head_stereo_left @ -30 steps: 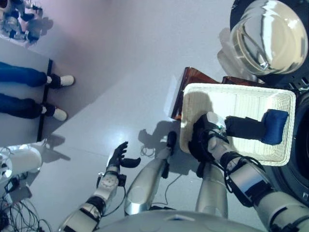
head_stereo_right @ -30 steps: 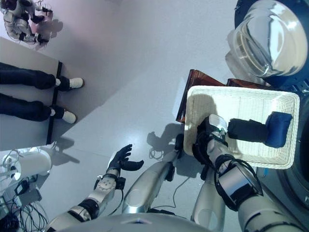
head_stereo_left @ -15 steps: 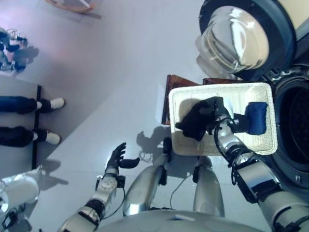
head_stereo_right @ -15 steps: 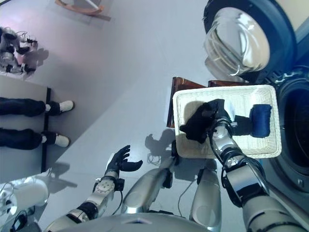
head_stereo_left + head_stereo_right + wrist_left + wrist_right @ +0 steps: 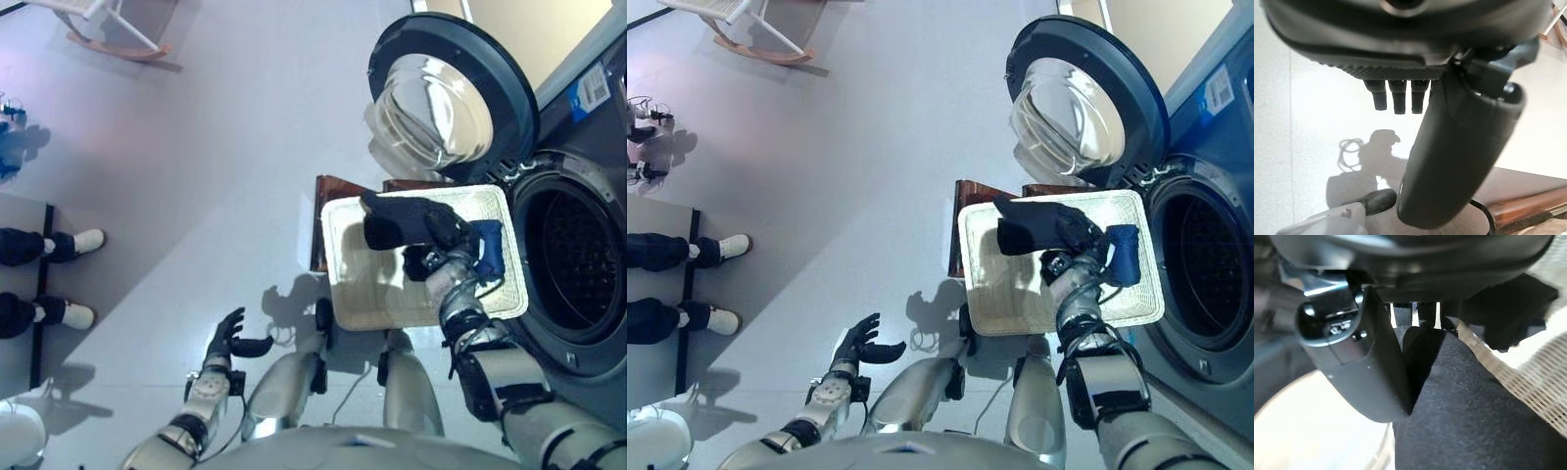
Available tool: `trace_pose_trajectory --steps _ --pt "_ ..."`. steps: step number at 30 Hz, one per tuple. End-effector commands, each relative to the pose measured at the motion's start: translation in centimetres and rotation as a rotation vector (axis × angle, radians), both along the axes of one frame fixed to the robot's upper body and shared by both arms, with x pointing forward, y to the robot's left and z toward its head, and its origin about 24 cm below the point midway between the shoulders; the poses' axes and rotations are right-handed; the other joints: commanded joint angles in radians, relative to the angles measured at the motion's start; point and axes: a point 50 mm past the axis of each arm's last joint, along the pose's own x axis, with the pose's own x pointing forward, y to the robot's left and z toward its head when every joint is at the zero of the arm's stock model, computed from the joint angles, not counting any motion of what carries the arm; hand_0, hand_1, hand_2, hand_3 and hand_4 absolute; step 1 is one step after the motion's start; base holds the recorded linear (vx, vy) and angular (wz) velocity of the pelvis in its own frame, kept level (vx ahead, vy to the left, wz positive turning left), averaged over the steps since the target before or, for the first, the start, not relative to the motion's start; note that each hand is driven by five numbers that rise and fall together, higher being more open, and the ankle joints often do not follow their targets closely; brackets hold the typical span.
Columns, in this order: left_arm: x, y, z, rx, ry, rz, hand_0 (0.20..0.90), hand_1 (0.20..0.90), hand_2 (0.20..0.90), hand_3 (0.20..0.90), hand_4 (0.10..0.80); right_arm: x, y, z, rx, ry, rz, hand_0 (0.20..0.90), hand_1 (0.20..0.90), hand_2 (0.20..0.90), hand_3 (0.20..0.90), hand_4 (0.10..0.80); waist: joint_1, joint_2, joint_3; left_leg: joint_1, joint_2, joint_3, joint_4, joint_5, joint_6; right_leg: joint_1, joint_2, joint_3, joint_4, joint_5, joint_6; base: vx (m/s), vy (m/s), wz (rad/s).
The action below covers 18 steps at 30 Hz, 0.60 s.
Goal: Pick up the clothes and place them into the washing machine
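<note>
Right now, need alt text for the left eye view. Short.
The robot's right hand holds a black garment above a white basket that also contains a blue garment, beside the open washing machine. The left hand hangs open over the floor.

The black garment (image 5: pixel 397 217) is soft, matt cloth with a fine fuzzy nap, as is the blue garment (image 5: pixel 491 250). The basket (image 5: pixel 377 294) is off-white woven plastic mesh. The washing machine (image 5: pixel 588 196) has a smooth dark-grey shell, a perforated metal drum and a glossy glass door (image 5: pixel 431 108). The right hand (image 5: pixel 1070 257) is matt black plastic. The floor (image 5: pixel 216 147) is smooth, faintly reflective grey.
</note>
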Motion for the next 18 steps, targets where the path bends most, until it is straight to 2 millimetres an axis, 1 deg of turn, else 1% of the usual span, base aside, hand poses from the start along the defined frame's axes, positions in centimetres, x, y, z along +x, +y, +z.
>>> trace_pose_trajectory --steps 1,3,4,5,7,8,9,11,12,13,14,15,16,17,18 --pt "-2.1 1.5 -0.7 0.004 0.041 0.107 0.9 0.9 0.9 0.9 0.8 1.3 -0.3 3.5 0.04 -0.27 -0.06 0.3 0.3 0.3 0.3 0.4 -0.005 0.027 -0.055 -0.076 -0.011 -0.066 0.027 -0.041 -0.03 -0.011 -0.009 0.026 0.082 -0.084 0.031 0.002 0.025 -0.25" --pt "-2.1 1.0 -0.8 -0.014 0.037 0.113 0.9 0.9 0.9 0.9 0.8 1.4 -1.0 4.2 0.11 -0.334 -0.141 0.3 0.3 0.3 0.3 0.4 -0.009 0.04 -0.043 -0.081 -0.016 -0.061 0.032 -0.046 -0.026 -0.034 -0.002 0.045 0.102 -0.087 0.029 -0.019 0.055 -0.3" --pt "-2.1 1.0 -0.8 -0.014 0.036 0.113 0.9 0.9 0.9 0.9 0.8 1.4 -1.0 4.2 0.111 -0.335 -0.141 0.3 0.3 0.3 0.3 0.4 -0.006 0.039 -0.044 -0.083 -0.016 -0.058 0.033 -0.047 -0.026 -0.038 -0.001 0.048 0.105 -0.089 0.029 -0.025 0.081 -0.32" --pt "-2.1 0.7 -0.8 -0.029 0.036 0.12 0.9 0.9 0.9 0.9 0.8 1.6 -1.8 5.0 0.173 -0.397 -0.222 0.3 0.3 0.3 0.3 0.4 -0.01 0.049 -0.03 -0.082 -0.021 -0.062 0.04 -0.056 -0.021 -0.056 0.006 0.059 0.14 -0.104 0.027 -0.027 0.057 -0.32" --pt "-1.9 0.5 -0.8 -0.038 0.032 0.123 0.9 0.9 0.9 0.9 0.8 1.8 -1.8 5.4 0.199 -0.428 -0.246 0.3 0.3 0.3 0.3 0.4 -0.007 0.051 -0.024 -0.096 -0.022 -0.06 0.05 -0.054 -0.02 -0.079 0.012 0.068 0.157 -0.103 0.025 -0.067 0.041 -0.3" --pt "-1.7 0.2 -0.8 -0.052 0.028 0.125 0.9 0.9 0.9 0.9 0.8 2.1 -2.1 6.6 0.231 -0.49 -0.294 0.3 0.3 0.3 0.3 0.4 -0.009 0.054 -0.005 -0.112 -0.028 -0.073 0.076 -0.061 -0.014 -0.107 0.021 0.072 0.192 -0.116 0.021 -0.075 0.011 -0.31" --pt "-1.7 0.2 -0.8 -0.053 0.027 0.125 0.9 0.9 0.9 0.9 0.8 2.1 -2.1 6.6 0.23 -0.491 -0.295 0.3 0.3 0.3 0.3 0.4 -0.006 0.053 -0.006 -0.119 -0.028 -0.071 0.081 -0.063 -0.014 -0.115 0.021 0.075 0.199 -0.118 0.021 -0.086 0.014 -0.34" --pt "-0.9 0.0 -0.5 -0.056 0.007 0.123 0.9 0.9 0.9 0.9 0.8 2.4 -2.5 8.2 0.214 -0.557 -0.323 0.3 0.3 0.3 0.3 0.4 -0.011 0.055 0.021 -0.159 -0.03 -0.079 0.137 -0.074 -0.01 -0.163 0.027 0.07 0.268 -0.143 0.015 -0.09 -0.022 -0.31" --pt "-0.5 -0.1 -0.3 -0.056 -0.006 0.12 0.9 0.9 0.9 0.9 0.8 2.4 -2.7 8.8 0.21 -0.576 -0.338 0.3 0.3 0.3 0.3 0.4 -0.015 0.055 0.029 -0.178 -0.036 -0.085 0.169 -0.089 -0.007 -0.184 0.024 0.068 0.312 -0.168 0.012 -0.064 -0.025 -0.21" --pt "-0.5 -0.1 -0.3 -0.056 -0.007 0.12 0.9 0.9 0.9 0.9 0.8 2.5 -2.7 8.8 0.21 -0.577 -0.338 0.3 0.3 0.3 0.3 0.4 -0.015 0.054 0.028 -0.184 -0.038 -0.084 0.175 -0.092 -0.006 -0.19 0.023 0.069 0.32 -0.172 0.012 -0.086 -0.022 -0.1" --pt "0.3 -0.5 0.1 -0.065 -0.036 0.108 0.9 0.9 0.9 0.9 0.8 2.5 -3.0 9.8 0.219 -0.62 -0.377 0.3 0.3 0.3 0.3 0.4 -0.02 0.059 0.051 -0.228 -0.051 -0.094 0.232 -0.102 -0.003 -0.224 0.023 0.07 0.382 -0.198 0.004 -0.101 -0.018 -0.06" --pt "0.7 -0.7 0.2 -0.068 -0.047 0.097 0.9 0.9 0.9 0.9 0.8 2.5 -3.3 10.3 0.229 -0.642 -0.399 0.3 0.3 0.3 0.3 0.4 -0.024 0.06 0.054 -0.248 -0.06 -0.096 0.251 -0.109 0.0 -0.244 0.02 0.07 0.407 -0.209 0.0 -0.1 -0.017 -0.06" --pt "0.7 -0.7 0.3 -0.068 -0.048 0.097 0.9 0.9 0.9 0.9 0.8 2.5 -3.3 10.3 0.229 -0.643 -0.4 0.3 0.3 0.3 0.3 0.4 -0.024 0.06 0.052 -0.253 -0.062 -0.096 0.255 -0.111 0.001 -0.25 0.018 0.07 0.413 -0.212 0.0 -0.058 -0.009 -0.02" --pt "1.2 -1.1 0.4 -0.075 -0.056 0.077 0.9 0.9 0.9 0.9 0.8 2.5 -4.0 11.0 0.26 -0.681 -0.457 0.3 0.3 0.3 0.3 0.4 -0.025 0.067 0.049 -0.285 -0.068 -0.102 0.273 -0.112 -0.001 -0.281 0.011 0.059 0.449 -0.232 -0.006 -0.037 -0.008 0.04" --pt "1.4 -1.2 0.5 -0.078 -0.06 0.069 0.9 0.9 0.9 0.9 0.8 2.4 -4.5 11.5 0.264 -0.704 -0.485 0.3 0.3 0.3 0.3 0.4 -0.027 0.07 0.044 -0.3 -0.072 -0.104 0.28 -0.113 0.001 -0.295 0.009 0.057 0.46 -0.237 -0.007 -0.035 -0.007 0.11"
